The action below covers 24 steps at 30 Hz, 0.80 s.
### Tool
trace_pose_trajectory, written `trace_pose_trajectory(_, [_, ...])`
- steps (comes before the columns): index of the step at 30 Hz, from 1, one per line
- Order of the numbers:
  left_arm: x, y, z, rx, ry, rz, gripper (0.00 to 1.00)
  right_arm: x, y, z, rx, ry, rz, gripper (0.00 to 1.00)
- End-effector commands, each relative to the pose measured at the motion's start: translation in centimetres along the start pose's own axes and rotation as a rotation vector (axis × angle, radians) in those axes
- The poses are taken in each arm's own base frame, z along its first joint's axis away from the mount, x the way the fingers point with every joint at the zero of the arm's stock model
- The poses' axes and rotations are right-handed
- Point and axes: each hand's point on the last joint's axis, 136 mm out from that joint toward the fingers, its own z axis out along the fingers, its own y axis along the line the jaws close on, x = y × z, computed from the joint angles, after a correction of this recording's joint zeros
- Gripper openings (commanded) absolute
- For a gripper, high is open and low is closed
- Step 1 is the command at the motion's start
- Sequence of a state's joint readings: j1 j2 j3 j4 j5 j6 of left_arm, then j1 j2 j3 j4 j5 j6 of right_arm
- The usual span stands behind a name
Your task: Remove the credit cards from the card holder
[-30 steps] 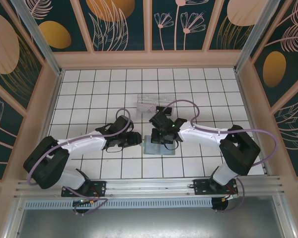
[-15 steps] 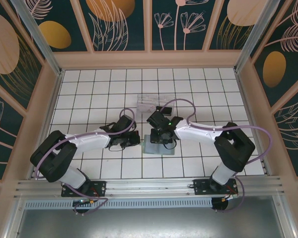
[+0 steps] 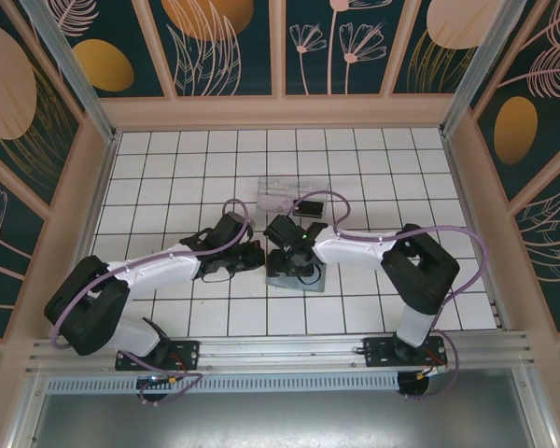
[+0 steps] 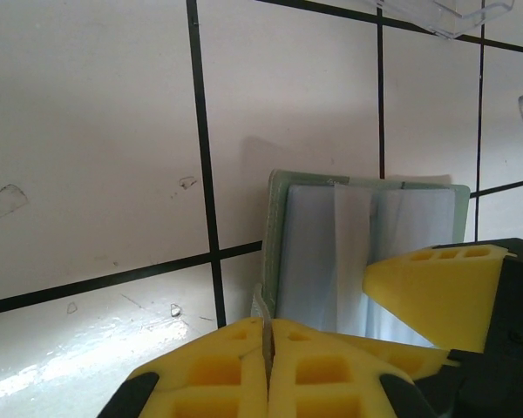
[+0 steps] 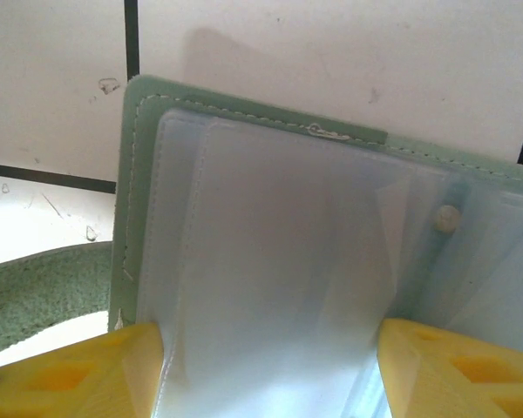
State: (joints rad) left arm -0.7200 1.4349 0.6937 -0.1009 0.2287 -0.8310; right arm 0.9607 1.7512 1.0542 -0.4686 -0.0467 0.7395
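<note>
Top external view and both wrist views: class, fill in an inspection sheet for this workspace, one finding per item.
Surface: white tiled table with dark grid lines, a few scuffs.
Job's things: grey-green bifold card holder lies open, blue-grey pockets up; small black rectangular card, apparently, lies apart farther back.
Clutter: clear plastic tray beside that card.
Grippers: left gripper shut, pinching the holder's edge; right gripper open over the pockets.
Cables: purple cables loop along both arms.
Surroundings: dark floral wall panels in wooden frames.
</note>
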Motion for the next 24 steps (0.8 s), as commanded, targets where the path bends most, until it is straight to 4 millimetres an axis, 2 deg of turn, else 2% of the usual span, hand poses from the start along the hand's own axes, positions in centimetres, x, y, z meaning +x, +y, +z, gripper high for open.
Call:
trace_pose_trajectory(1, [-0.2,-0.7,-0.7,0.022,-0.014,0.006,0.00,0.1,-0.3,0.6,0.029,-0.005,-0.003,0.63])
trace_pose_trajectory(7, [-0.8,-1.0,-2.1,0.017,-0.049,0.015,0.00,0.7,-2.3,1.2,0.084,-0.001,0.010,0.56])
trace_pose_trajectory(9, [-1.1,-1.2,-2.7,0.016,-0.065,0.019,0.00,0.8,-2.7,1.1,0.092,0.004,0.012,0.48])
trace_pose_trajectory(13, [-1.9,-2.0,-4.0,0.026,-0.105,0.021,0.00,0.0,-2.9,0.0,0.085,-0.043,0.016,0.27])
trace_pose_trajectory(16, [-2.5,-2.6,-4.9,0.034,-0.128,0.028,0.00,-0.7,-2.7,-1.3,0.045,-0.086,0.040,0.20])
trace_pose_trajectory(18, [-2.9,-3.2,-5.5,0.040,-0.140,0.036,0.00,-1.1,-2.9,-2.1,0.026,-0.111,0.063,0.22])
trace_pose_trajectory(21, [-3.4,-3.6,-6.2,0.040,-0.158,0.040,0.00,-1.3,-4.2,-3.0,0.037,-0.137,0.103,0.37])
trace_pose_trajectory(24, [-3.5,-3.7,-6.2,0.035,-0.155,0.042,0.00,-1.4,-6.0,-3.7,0.078,-0.158,0.135,0.43])
